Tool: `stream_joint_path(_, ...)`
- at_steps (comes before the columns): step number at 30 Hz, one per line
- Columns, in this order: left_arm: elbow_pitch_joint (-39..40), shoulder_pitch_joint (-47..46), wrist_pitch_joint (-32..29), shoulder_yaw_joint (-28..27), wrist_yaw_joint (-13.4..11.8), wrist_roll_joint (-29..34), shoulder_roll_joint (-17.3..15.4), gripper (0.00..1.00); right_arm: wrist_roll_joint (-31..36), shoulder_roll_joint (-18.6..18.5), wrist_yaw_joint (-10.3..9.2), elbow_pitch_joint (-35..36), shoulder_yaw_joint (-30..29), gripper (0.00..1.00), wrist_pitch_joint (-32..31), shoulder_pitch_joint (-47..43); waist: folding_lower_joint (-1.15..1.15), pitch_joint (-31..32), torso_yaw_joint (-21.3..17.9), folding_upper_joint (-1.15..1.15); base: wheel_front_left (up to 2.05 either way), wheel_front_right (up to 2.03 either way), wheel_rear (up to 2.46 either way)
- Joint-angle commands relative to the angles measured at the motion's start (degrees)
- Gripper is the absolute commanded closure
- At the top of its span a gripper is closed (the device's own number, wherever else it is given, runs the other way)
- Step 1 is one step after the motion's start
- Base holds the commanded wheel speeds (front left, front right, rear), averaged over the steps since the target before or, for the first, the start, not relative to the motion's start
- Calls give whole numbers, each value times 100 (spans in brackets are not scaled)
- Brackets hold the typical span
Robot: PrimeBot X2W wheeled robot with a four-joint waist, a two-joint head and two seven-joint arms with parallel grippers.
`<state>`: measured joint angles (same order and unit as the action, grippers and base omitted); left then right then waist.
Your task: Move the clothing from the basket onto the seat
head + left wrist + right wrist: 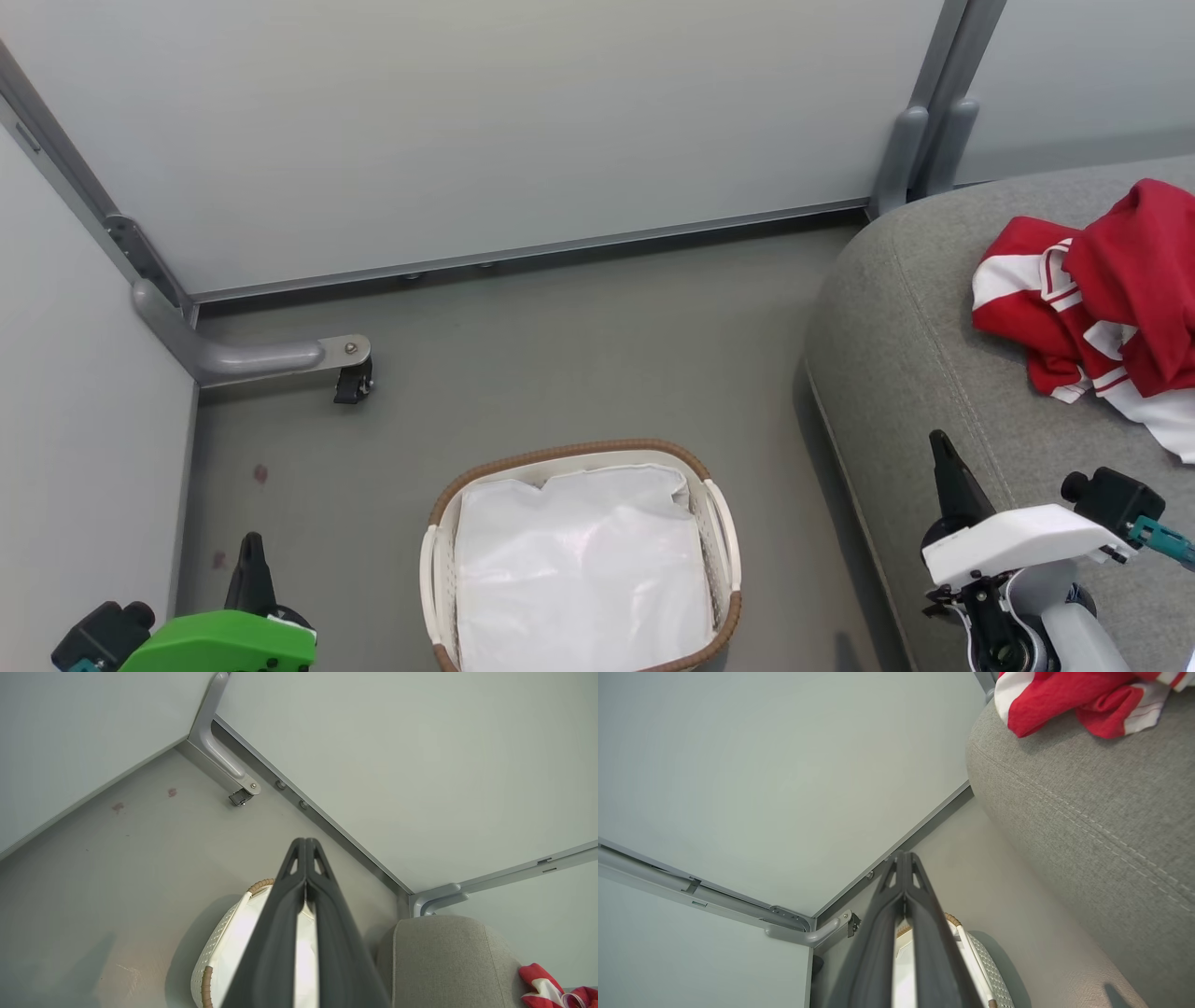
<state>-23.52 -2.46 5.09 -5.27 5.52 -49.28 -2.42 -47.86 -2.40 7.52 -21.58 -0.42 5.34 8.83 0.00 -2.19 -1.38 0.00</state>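
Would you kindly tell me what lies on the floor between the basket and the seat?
Nothing: in the head view, the floor strip between the basket and the seat is bare.

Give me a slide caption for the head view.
Red clothing lies on the seat; the basket holds its white liner.

Left arm (219,644) and right arm (1018,541) rest low, each one's jaws pressed together, apparently empty.

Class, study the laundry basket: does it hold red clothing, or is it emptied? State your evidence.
Emptied of clothing: inside the basket lies a white liner, no red fabric; the red clothing is heaped on the grey seat.
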Motion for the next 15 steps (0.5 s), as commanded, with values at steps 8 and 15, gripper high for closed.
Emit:
stream_joint_path(8, 211, -190, -170, -33, 51, -656, -41, 100, -680, -36, -2, 188, -108, 100, -179, -26, 0, 20, 14, 0, 0, 0, 0)
stream_joint_path(15, 303, -224, -291, -47, 67, -1102, -44, 100, -1140, -40, -3, 259, -172, 100, -299, -59, 0, 36, 25, 0, 0, 0, 0)
